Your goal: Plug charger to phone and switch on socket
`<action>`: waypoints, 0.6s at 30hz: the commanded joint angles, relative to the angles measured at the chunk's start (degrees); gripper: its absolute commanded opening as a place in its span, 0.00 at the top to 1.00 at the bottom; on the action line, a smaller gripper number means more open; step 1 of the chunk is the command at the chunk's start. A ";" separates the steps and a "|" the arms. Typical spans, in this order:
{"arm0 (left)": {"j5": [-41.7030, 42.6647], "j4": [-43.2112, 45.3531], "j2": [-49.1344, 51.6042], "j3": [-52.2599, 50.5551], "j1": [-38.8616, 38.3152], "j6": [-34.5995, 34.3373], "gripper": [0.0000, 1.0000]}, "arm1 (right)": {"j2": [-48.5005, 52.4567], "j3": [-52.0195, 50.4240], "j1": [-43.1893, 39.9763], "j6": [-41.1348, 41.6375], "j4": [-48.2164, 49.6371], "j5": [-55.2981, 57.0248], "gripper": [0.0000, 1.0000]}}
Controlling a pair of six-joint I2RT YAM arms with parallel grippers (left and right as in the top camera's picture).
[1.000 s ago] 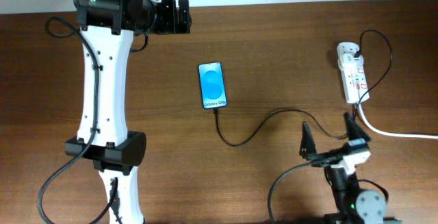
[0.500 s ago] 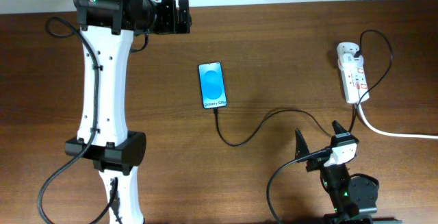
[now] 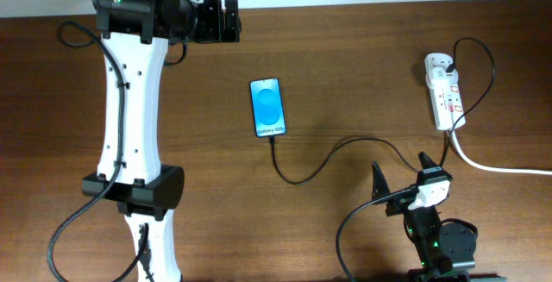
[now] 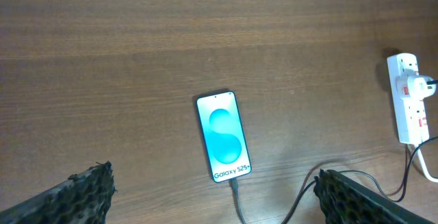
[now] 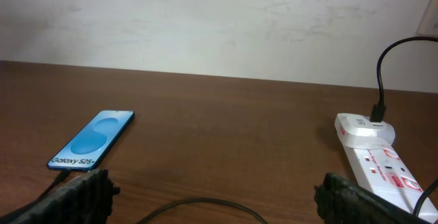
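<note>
Right gripper (image 3: pixel 398 165): fingers are standing spread wide, released, holding and touching nothing. It is pointing toward the far side of the table (image 3: pixel 362 49) and sitting low, with the right arm (image 3: pixel 442 241) folded under it at the near edge. The charger (image 3: pixel 328 152) is running across the table just ahead of its fingers, and the socket (image 3: pixel 445 97) is lying ahead and to its right, apart from it.

Left gripper (image 3: pixel 222 21): the wrist view is showing its fingers (image 4: pixel 87 191) likewise wide apart and empty. It is hanging by the far-left edge, well apart from the phone (image 3: pixel 267 107). The left arm (image 3: pixel 129 101) is reaching from the near edge up to it.

The phone is lying flat mid-table, screen lit blue. The charger's tip is sitting in the phone's near end, and the cable is looping rightward to a white adapter (image 3: pixel 437 62) seated in the socket's far end. A white cord (image 3: pixel 504 169) is leaving the socket's near end toward the right edge. The switch position cannot be told.
</note>
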 commanded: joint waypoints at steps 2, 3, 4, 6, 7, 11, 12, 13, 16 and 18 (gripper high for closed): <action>-0.42 0.04 0.81 -0.07 0.00 0.52 0.01 | -0.50 -0.28 -0.37 0.20 -0.39 -0.37 0.02; -0.42 0.04 1.05 -0.07 -0.13 0.52 0.00 | -0.50 -0.28 -0.37 0.20 -0.39 -0.37 0.02; -0.42 0.04 1.05 -0.07 -0.24 0.52 0.01 | -0.50 -0.28 -0.37 0.20 -0.39 -0.37 0.02; -0.44 0.07 0.72 -0.15 -0.59 0.52 0.01 | -0.50 -0.28 -0.37 0.20 -0.39 -0.37 0.02; -0.44 0.04 0.42 -0.61 -0.98 0.52 0.01 | -0.50 -0.28 -0.37 0.20 -0.39 -0.37 0.02; -0.42 0.09 -5.20 -8.87 -2.80 0.52 0.01 | -0.50 -0.28 -0.37 0.20 -0.39 -0.37 0.02; -0.42 0.11 -8.17 -13.33 -2.97 0.52 0.01 | -0.50 -0.28 -0.37 0.20 -0.39 -0.37 0.02; -0.44 0.07 -10.99 -17.73 -2.99 0.52 0.01 | -0.50 -0.28 -0.37 0.20 -0.39 -0.37 0.02; -4.90 2.58 -21.07 -33.20 -2.97 0.52 0.01 | -0.50 -0.28 -0.37 0.20 -0.39 -0.37 0.02; -8.39 10.43 -29.38 -45.62 -2.97 0.52 0.01 | -0.50 -0.28 -0.37 0.20 -0.39 -0.37 0.02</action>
